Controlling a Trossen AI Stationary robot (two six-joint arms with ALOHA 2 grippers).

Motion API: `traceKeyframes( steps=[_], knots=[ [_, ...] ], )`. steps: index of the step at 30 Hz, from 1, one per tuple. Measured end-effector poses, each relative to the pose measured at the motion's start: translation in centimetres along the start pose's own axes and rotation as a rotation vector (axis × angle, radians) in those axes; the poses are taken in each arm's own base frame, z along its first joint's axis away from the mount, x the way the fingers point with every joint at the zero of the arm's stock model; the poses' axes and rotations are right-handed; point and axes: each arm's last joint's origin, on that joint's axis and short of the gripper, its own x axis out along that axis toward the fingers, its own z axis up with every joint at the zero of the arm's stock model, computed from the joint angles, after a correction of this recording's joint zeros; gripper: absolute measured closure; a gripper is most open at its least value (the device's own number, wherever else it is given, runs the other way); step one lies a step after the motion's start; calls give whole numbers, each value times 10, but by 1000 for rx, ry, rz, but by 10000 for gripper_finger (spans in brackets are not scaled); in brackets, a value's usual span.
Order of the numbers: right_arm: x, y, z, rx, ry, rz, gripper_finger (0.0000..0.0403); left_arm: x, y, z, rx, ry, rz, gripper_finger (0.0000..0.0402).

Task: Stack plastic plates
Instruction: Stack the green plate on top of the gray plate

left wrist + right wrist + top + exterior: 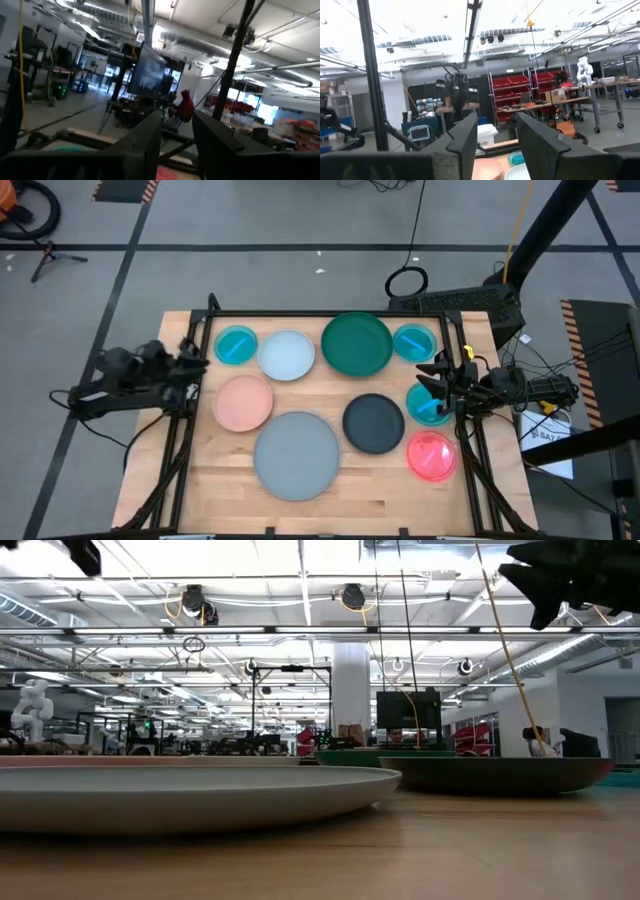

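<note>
Several round plates lie flat on the wooden table point(330, 500). At the far side are a small cyan plate point(236, 345), a pale blue-white one point(287, 355), a large dark green one point(357, 344) and a second small cyan one point(415, 342). Nearer are a salmon-pink plate point(243, 402), a large grey one point(297, 454), a black one point(373, 423), a third cyan one point(428, 406) and a small pink-red one point(432, 457). My left gripper point(197, 363) hovers open at the table's left edge. My right gripper point(437, 377) hovers open over the right-hand cyan plate's far rim. Both are raised and level.
The black frame rails point(205, 320) run along the table's left, far and right edges. The low view shows the grey plate point(180, 795) near, with the black plate point(500, 773) and the green plate point(370, 755) behind it. Bare wood lies along the near edge.
</note>
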Motion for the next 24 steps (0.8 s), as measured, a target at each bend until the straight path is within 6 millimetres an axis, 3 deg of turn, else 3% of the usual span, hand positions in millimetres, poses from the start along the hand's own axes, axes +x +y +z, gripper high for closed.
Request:
traceKeyframes(
  steps=[14,19,24],
  knots=[
    [0,0,9,7,-92,5,273,10,25,-68,-58,78,29,284],
    [0,0,9,10,-95,5,273,9,28,-76,-59,133,50,284],
    [3,1,11,30,-57,4,273,9,25,-68,-61,146,54,284]
  ],
)
